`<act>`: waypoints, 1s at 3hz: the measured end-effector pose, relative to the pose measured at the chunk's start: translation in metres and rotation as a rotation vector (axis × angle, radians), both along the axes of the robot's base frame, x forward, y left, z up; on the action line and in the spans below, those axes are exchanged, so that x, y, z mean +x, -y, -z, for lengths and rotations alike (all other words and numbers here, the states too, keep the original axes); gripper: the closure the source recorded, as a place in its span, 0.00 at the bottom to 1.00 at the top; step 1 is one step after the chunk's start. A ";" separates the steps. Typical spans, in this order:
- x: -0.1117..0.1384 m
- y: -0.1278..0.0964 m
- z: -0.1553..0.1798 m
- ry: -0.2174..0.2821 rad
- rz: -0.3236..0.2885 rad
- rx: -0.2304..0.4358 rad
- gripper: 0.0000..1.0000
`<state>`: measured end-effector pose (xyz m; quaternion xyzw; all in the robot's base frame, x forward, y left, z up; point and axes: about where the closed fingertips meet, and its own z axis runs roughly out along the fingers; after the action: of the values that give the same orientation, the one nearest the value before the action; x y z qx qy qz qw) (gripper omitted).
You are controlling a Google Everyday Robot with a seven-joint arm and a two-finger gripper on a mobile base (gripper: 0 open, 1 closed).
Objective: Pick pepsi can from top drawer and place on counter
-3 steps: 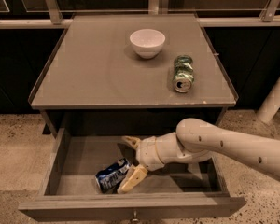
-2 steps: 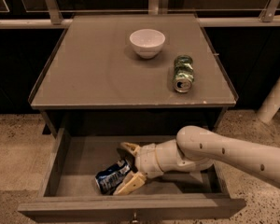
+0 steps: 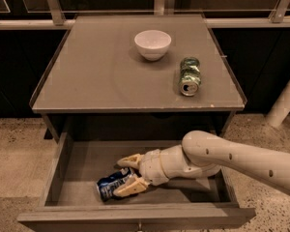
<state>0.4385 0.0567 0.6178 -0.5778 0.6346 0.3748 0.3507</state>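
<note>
Pepsi can (image 3: 110, 186) lies on its side on the floor of the open top drawer (image 3: 63, 170), lower centre-left of frame. My gripper (image 3: 119, 178) sits at its right end, fingers half open and closing, one above the can, one across its near side, not closed on it. Arm (image 3: 232, 158) enters from lower right, forearm nearly level, wrist down inside the drawer. Counter (image 3: 96, 71) above carries a white bowl (image 3: 152, 43) and a green can (image 3: 189, 76) on its side.

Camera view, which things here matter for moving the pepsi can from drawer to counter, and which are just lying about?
For the job: pepsi can, lying in the top drawer; counter; gripper, open, in the drawer at the can.
Lying about: white bowl and green and silver can, both on the counter.
</note>
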 end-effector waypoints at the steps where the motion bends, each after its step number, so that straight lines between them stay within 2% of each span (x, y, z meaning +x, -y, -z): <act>1: 0.000 0.000 0.000 0.000 0.000 0.000 0.64; 2: 0.000 0.000 0.000 0.000 0.000 0.000 0.87; 3: 0.000 0.000 0.000 0.000 0.000 0.000 1.00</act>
<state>0.4385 0.0567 0.6178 -0.5778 0.6345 0.3749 0.3507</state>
